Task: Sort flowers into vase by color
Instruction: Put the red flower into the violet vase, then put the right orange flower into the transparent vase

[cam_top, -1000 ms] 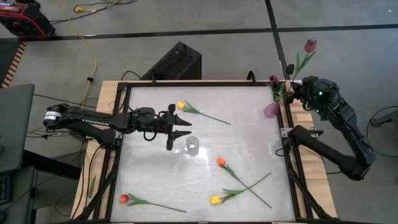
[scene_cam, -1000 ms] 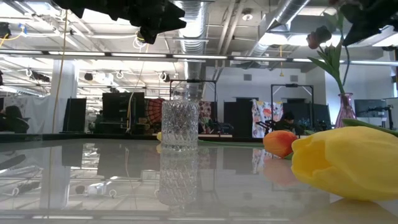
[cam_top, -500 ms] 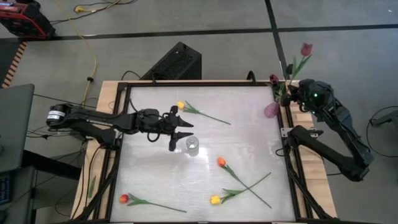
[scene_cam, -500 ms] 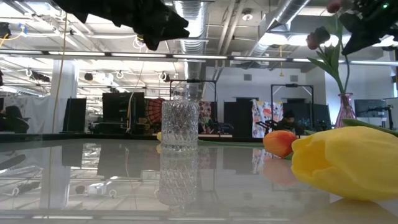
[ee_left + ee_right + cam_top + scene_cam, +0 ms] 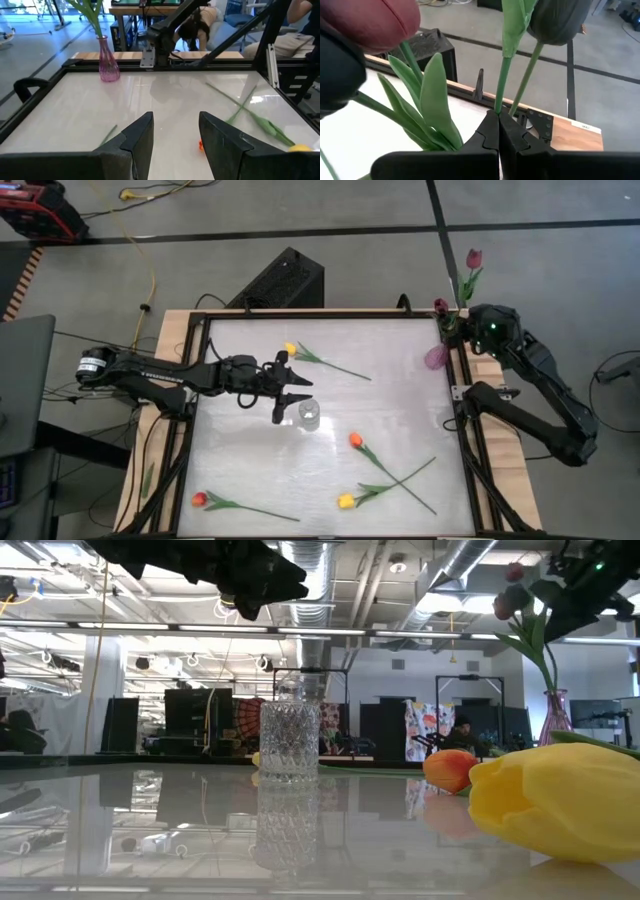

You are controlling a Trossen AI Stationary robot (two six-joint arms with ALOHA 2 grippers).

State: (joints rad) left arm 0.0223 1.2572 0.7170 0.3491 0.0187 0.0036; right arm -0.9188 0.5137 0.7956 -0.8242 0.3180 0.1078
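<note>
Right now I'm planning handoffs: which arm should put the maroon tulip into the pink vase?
Right. The right gripper is shut on the maroon tulip beside the pink vase; the left gripper hovers open mid-table.

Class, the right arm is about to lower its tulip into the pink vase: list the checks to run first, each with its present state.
1. Right gripper fingers pinch the maroon tulip stem: ok.
2. Pink vase upright at the table's right edge: ok.
3. Stem end lined up over the vase mouth: cannot tell.
4. Left gripper, open, well away beside the clear vase: ok.
5. Tulip already in the pink vase leaves room: cannot tell.
</note>
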